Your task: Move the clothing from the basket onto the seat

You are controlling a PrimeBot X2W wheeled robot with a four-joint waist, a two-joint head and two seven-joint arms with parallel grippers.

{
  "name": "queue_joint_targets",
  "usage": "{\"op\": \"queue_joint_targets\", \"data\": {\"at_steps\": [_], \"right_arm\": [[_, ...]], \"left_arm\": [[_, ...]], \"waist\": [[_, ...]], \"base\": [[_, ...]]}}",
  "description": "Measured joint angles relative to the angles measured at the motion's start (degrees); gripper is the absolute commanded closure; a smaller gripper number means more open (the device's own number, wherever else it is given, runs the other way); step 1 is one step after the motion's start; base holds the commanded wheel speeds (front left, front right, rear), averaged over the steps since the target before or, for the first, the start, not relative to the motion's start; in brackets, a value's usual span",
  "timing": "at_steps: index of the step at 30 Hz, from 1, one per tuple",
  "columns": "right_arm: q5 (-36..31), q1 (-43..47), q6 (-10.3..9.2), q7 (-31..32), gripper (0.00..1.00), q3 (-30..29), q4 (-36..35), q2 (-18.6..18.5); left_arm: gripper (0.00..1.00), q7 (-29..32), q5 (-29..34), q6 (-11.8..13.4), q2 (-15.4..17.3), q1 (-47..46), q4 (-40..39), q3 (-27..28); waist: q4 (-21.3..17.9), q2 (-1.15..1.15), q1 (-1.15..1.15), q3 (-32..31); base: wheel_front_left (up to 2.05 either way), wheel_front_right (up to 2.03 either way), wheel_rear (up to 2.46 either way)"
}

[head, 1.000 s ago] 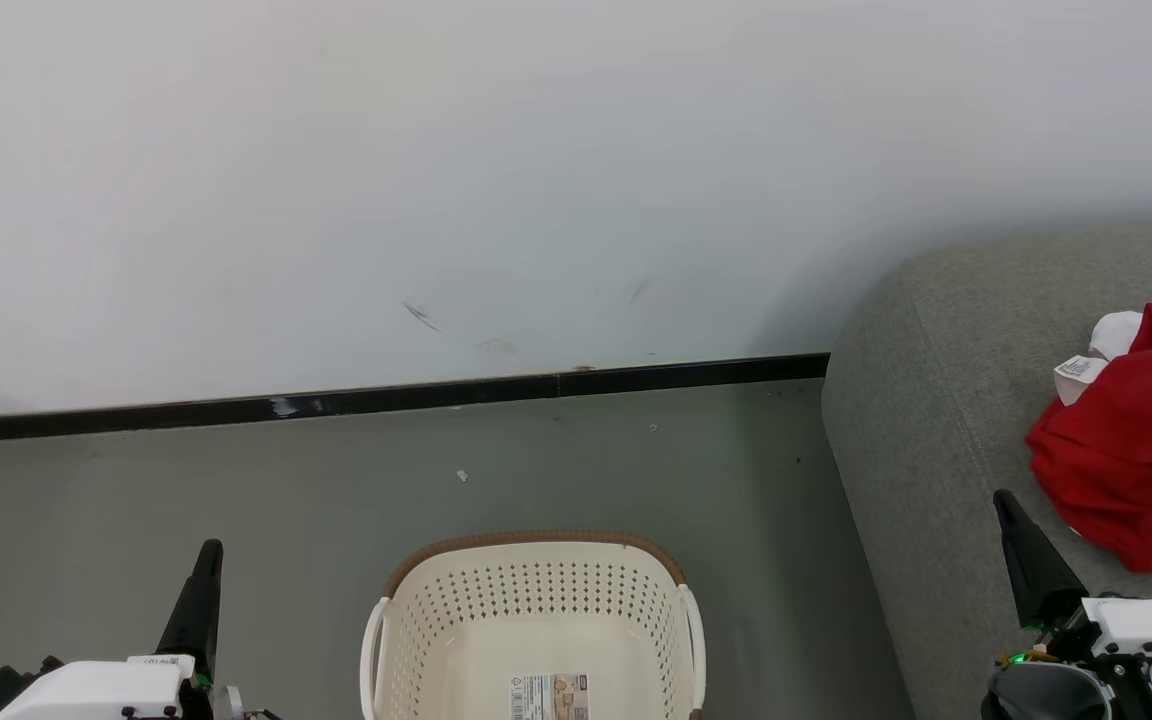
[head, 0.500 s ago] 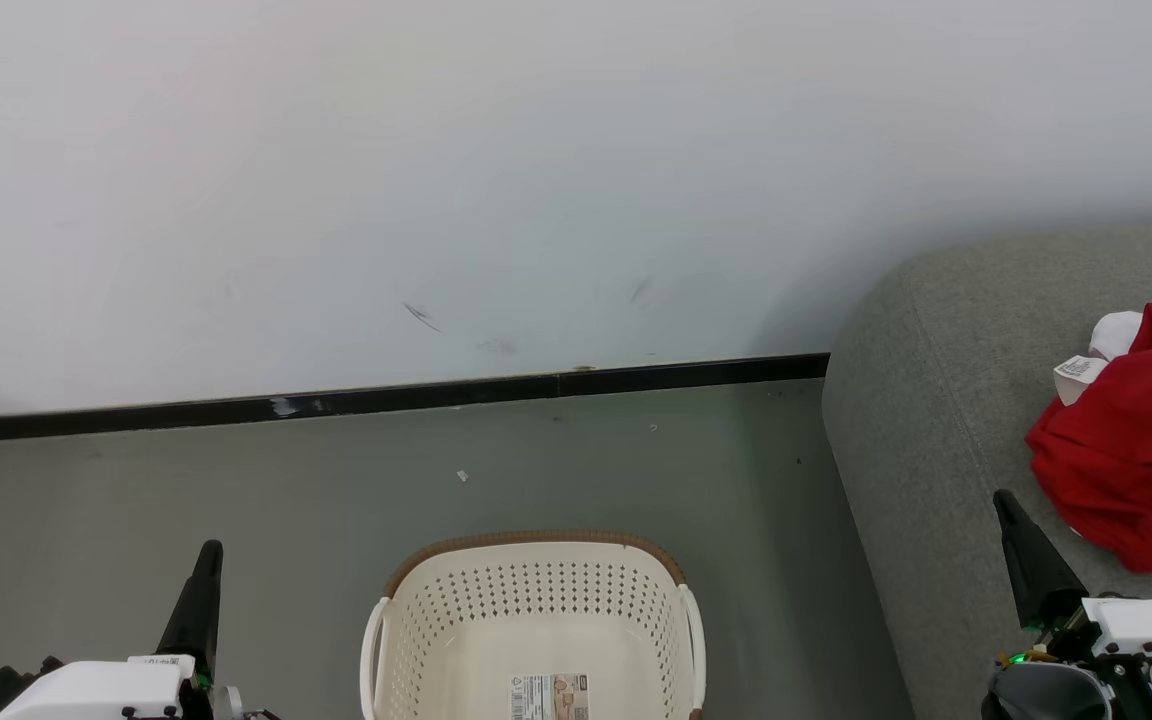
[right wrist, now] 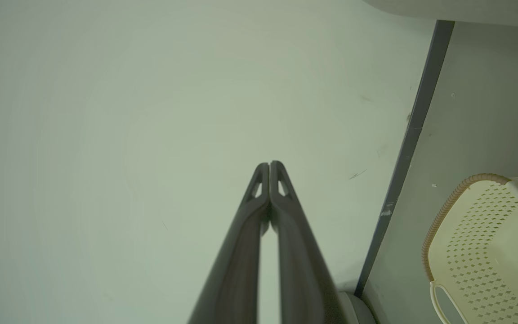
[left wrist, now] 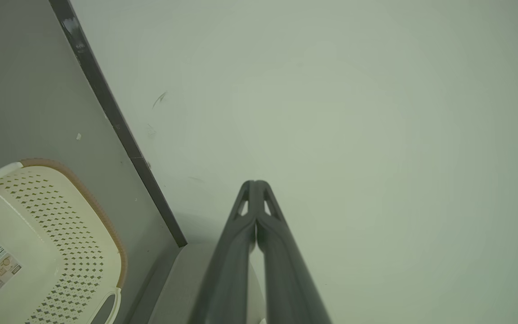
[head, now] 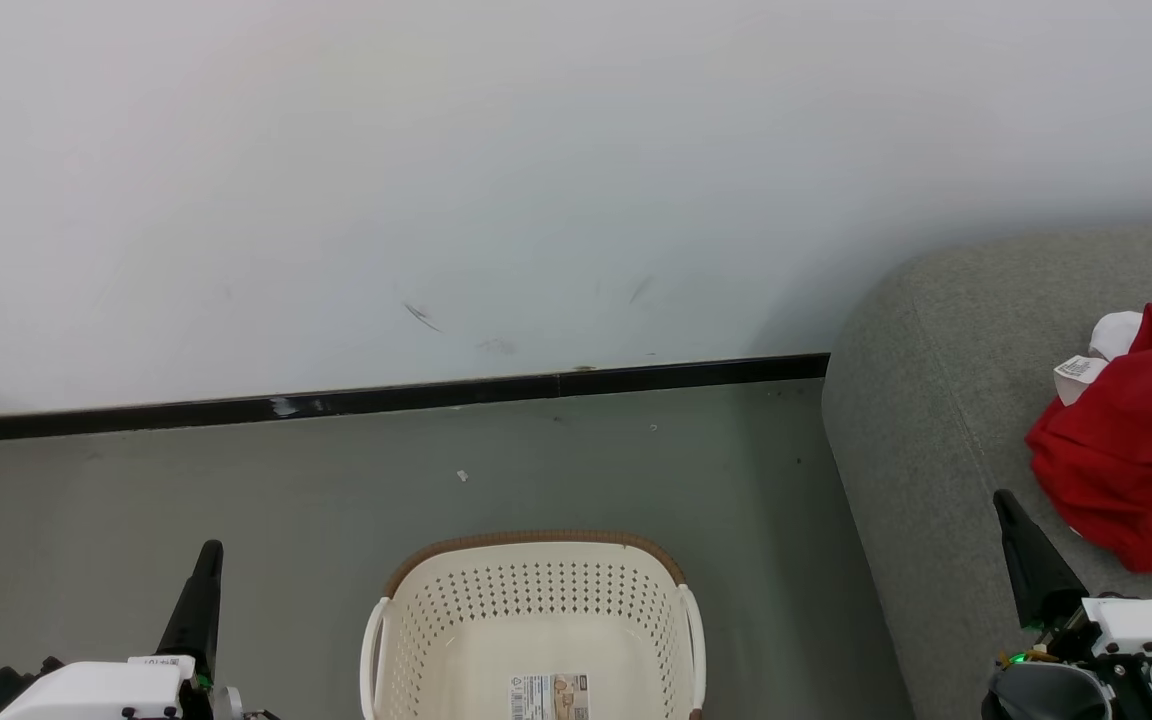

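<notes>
On the seat [head: 936,400], clothing [head: 1136,460] lies near the closed right tool [head: 1004,500], far from the closed left tool [head: 211,550].

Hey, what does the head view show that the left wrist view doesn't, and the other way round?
Head view adds the red clothing on the grey seat, and the right gripper. Left wrist view adds a close look along the left gripper: fingertips pressed together, nothing between them. Both share the basket with its bottom label, the black baseboard and the pale wall.
</notes>
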Motion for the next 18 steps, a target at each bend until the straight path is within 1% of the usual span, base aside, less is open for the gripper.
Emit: {"op": "queue_joint_targets", "data": {"at_steps": [18], "right_arm": [[0.01,0.00,0.00,0.00,1.00,0.01,0.01,-0.02]], "left_arm": [[1.00,0.00,0.00,0.00,-0.01,-0.04,0.09,0.00]], "waist": [[0.00,0.00,0.00,0.00]], "base": [[0.00,0.00,0.00]]}}
